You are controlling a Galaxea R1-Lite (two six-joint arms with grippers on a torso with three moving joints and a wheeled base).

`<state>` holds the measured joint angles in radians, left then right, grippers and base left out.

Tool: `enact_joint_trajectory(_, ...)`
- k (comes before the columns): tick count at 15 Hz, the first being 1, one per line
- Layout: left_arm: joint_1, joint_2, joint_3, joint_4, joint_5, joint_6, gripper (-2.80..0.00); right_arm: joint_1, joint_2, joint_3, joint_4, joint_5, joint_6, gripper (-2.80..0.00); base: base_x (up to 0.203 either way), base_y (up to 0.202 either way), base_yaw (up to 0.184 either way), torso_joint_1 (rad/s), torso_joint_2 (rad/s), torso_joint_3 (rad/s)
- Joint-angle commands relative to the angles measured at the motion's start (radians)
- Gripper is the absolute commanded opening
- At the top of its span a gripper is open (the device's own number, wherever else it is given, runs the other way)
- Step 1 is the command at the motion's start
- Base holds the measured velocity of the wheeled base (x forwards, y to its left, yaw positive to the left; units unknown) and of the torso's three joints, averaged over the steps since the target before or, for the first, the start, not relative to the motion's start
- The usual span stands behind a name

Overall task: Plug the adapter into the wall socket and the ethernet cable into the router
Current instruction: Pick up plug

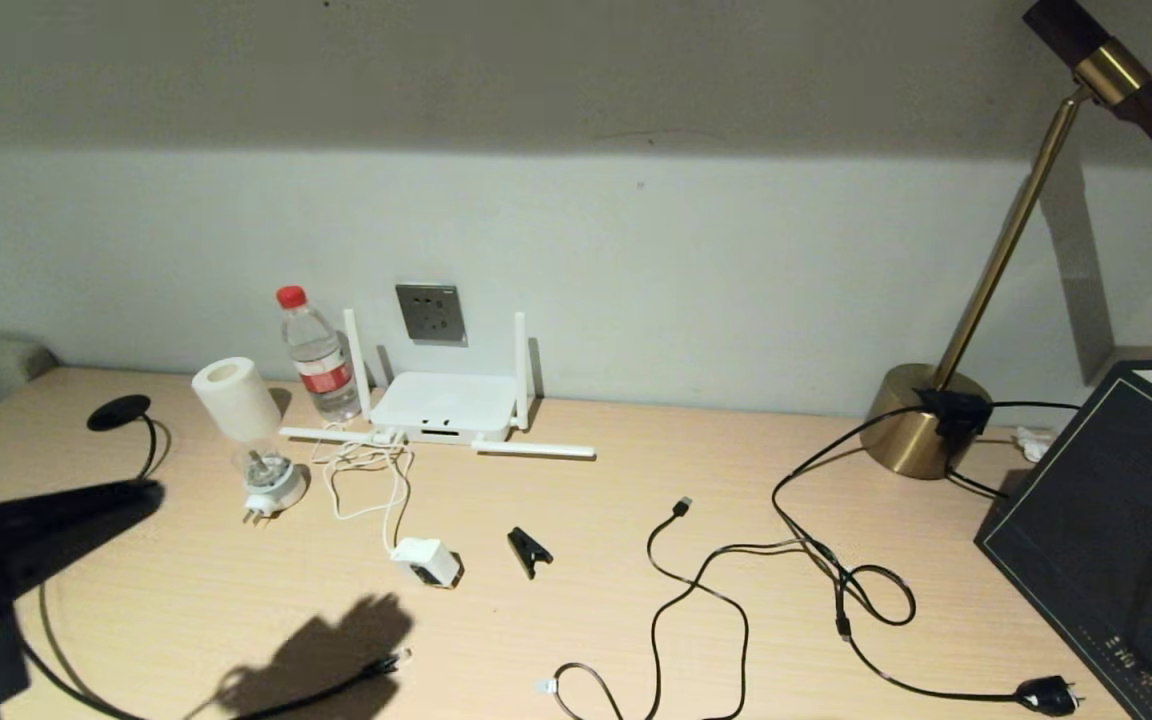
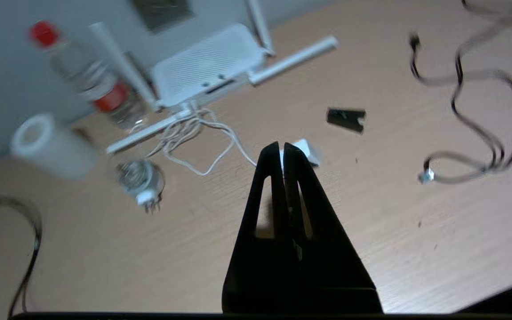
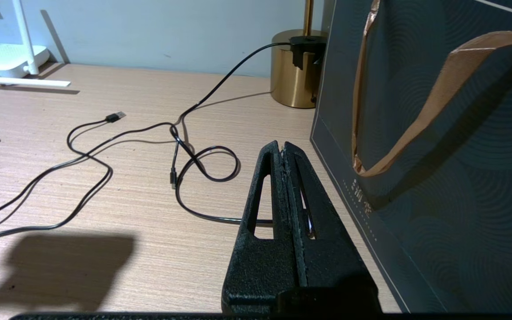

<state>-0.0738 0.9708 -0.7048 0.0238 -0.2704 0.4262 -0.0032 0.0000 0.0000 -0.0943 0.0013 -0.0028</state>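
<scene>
The left end effector (image 2: 282,149) hangs clenched and empty above the worktop (image 1: 576,600), its tips pointing toward the adapter (image 1: 426,561). The right end effector (image 3: 282,149) is also clenched on nothing, low beside the dark gift bag (image 3: 438,178).

The chief risk lies in the grasp. The adapter is a small white cube lying on its side with its dark face turned toward the robot, so the fingers must first part and then close squarely on it; an off-centre pinch could tip or skid it. Its thin white cord (image 1: 366,480) lies in loose loops near the router (image 1: 444,405), and a quick lift could drag on those loops or nudge the antennas. The round travel plug (image 1: 271,485) and the water bottle (image 1: 318,355) stand near the path up to the wall socket (image 1: 431,313), which sits on the wall just above the router, leaving little clearance.

The ethernet cable (image 1: 336,685) lies at the near edge, its connector apparently clear plastic, though shadow makes that uncertain.
</scene>
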Motion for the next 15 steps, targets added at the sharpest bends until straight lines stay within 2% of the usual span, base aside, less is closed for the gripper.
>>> enact_joint_trajectory(1,-0.009,0.323,-0.121,0.095,-0.141,0.378,-2.8,0.0,0.002,0.035,-0.001,0.0,0.0,-2.8,0.0,0.0,0.0,0.0,0.0,0.0)
enact_joint_trajectory(3,-0.009,0.483,-0.169,0.168,-0.203,0.704,-2.8,0.0,0.002,0.035,-0.001,0.0,0.0,-2.8,0.0,0.0,0.0,0.0,0.0,0.0)
enact_joint_trajectory(4,-0.011,0.563,-0.197,0.189,-0.208,0.806,-2.8,0.0,0.002,0.035,-0.001,0.0,0.001,-2.8,0.0,0.0,0.0,0.0,0.0,0.0)
enact_joint_trajectory(5,-0.014,0.631,-0.228,0.199,-0.208,0.872,-2.8,0.0,0.002,0.035,-0.001,0.0,0.0,-2.8,0.0,0.0,0.0,0.0,0.0,0.0)
enact_joint_trajectory(7,-0.042,0.738,-0.306,0.21,-0.21,0.971,-2.8,0.0,0.002,0.035,-0.001,0.0,0.0,-2.8,0.0,0.0,0.0,0.0,0.0,0.0)
enact_joint_trajectory(10,-0.072,0.778,-0.325,0.229,-0.221,0.959,-2.8,0.0,0.002,0.035,-0.001,0.0,0.0,-2.8,0.0,0.0,0.0,0.0,0.0,0.0)
enact_joint_trajectory(11,-0.072,0.794,-0.336,0.231,-0.228,0.959,0.0,0.0,0.002,0.035,-0.001,0.0,0.0,-2.8,0.0,0.0,0.0,0.0,0.0,0.0)
enact_joint_trajectory(13,-0.068,0.843,-0.364,0.233,-0.241,0.968,0.0,0.0,0.002,0.035,-0.001,0.0,0.0,-2.8,0.0,0.0,0.0,0.0,0.0,0.0)
enact_joint_trajectory(14,-0.067,0.867,-0.37,0.24,-0.257,1.006,0.0,0.0,0.002,0.035,-0.001,0.0,0.0,-2.8,0.0,0.0,0.0,0.0,0.0,0.0)
enact_joint_trajectory(15,-0.066,0.898,-0.387,0.28,-0.28,1.103,0.0,0.0,0.002,0.035,-0.001,0.0,0.0,-2.8,0.0,0.0,0.0,0.0,0.0,0.0)
